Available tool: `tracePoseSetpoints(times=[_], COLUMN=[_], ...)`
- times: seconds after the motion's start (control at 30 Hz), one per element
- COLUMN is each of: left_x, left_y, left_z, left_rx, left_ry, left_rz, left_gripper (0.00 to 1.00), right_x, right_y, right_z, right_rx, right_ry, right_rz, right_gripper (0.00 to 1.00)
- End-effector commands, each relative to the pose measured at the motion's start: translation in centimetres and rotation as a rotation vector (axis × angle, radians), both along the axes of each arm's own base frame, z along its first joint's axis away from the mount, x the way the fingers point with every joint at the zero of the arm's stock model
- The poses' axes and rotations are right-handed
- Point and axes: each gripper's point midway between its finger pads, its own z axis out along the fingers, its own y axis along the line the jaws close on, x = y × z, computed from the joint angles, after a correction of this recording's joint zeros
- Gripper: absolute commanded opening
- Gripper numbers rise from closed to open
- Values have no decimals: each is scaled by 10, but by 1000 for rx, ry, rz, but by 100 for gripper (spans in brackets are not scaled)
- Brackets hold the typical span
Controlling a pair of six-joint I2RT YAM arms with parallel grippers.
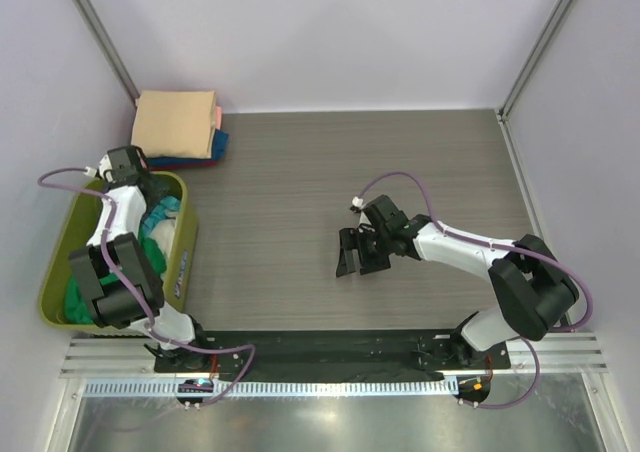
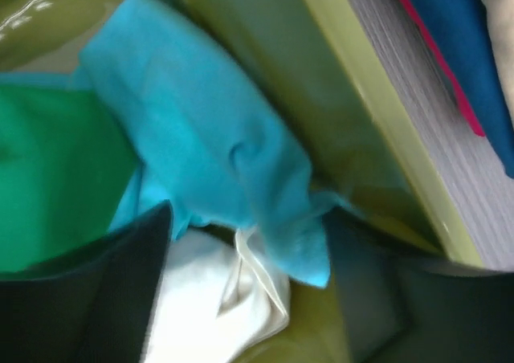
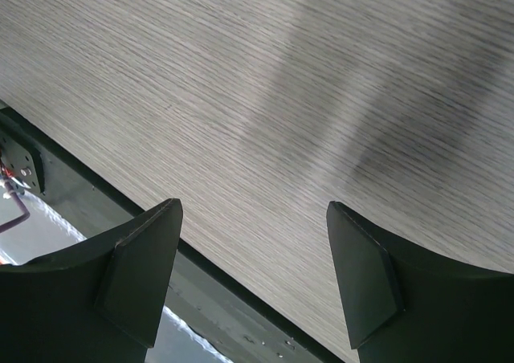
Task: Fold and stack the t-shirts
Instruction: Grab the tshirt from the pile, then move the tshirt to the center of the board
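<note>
The left fingers (image 2: 80, 299) stood wide apart inside the bin (image 2: 365, 98), straddling the turquoise t-shirt (image 2: 201, 138) without pinching it. A green t-shirt (image 2: 48, 178) and a white t-shirt (image 2: 209, 307) lay in the bin too. The right fingers (image 3: 136, 275), open and empty, hung over the worktop (image 3: 241, 98), well right of the bin. A folded stack (image 1: 175, 122) sat just beyond the bin, so at least three shirts seemed left.

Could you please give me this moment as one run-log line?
left pincer open over turquoise shirt in bin | right pincer open above table | folded stack far-left
</note>
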Motion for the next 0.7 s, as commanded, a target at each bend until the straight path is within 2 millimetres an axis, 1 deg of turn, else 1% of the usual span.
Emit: tracePoseSetpoints(times=[0.0, 0.03, 0.07, 0.1, 0.13, 0.2, 0.23, 0.27, 0.3, 0.33, 0.37, 0.4, 0.43, 0.5, 0.53, 0.57, 0.6, 0.63, 0.67], left_x=[21, 19, 19, 18, 16, 13, 11, 10, 8, 6, -1, -3, -5, -9, -8, -20, -14, -17, -21], left_y=[10, 10, 10, 12, 13, 16, 16, 15, 12, 4, -5, -15, -40, -71, -104, -128, -145, -177, -197], left_z=[3, 9, 19, 32, 64, 101, 151, 174, 203, 250, 285, 312, 363, 408, 431, 466, 475, 484, 491], left_rx=[-8, -4, 4, 22, 56, 96, 129, 139, 152, 163, 172, 171, 157, 134, 90, 76, 46, 0, -34], left_ry=[-96, -104, -120, -144, -211, -277, -369, -413, -472, -570, -656, -724, -858, -980, -1047, -1131, -1150, -1173, -1188], left_rz=[28, 29, 26, 32, 35, 54, 56, 59, 57, 47, 30, 5, -73, -168, -283, -369, -431, -528, -624], left_gripper=[45, 26, 11, 0, 0, 0, 0, 0, 0, 0, 0, 0, 0, 0, 0, 0, 0, 0, 0], right_x=[4, 4, 3, 3, 3, 2, 2, 3, 3, 4, 5, 7, 12, 19, 26, 35, 37, 42, 47], right_y=[4, 4, 4, 4, 3, 4, 4, 5, 6, 8, 10, 11, 13, 13, 15, 10, 7, 5, 2], right_z=[10, 10, 10, 11, 11, 12, 14, 16, 18, 21, 26, 30, 39, 51, 61, 74, 82, 92, 105], right_rx=[33, 34, 33, 33, 34, 40, 43, 49, 55, 63, 73, 80, 92, 102, 113, 112, 115, 122, 138], right_ry=[-55, -56, -56, -55, -55, -53, -56, -58, -59, -60, -69, -75, -103, -139, -162, -211, -229, -250, -279], right_rz=[21, 21, 23, 21, 19, 15, 16, 14, 12, 9, 10, 7, -6, -29, -48, -90, -108, -134, -164], right_gripper=[79, 79, 79, 78, 79, 79, 79, 79, 79, 78, 78, 78, 78, 78, 78, 78, 78, 79, 79])
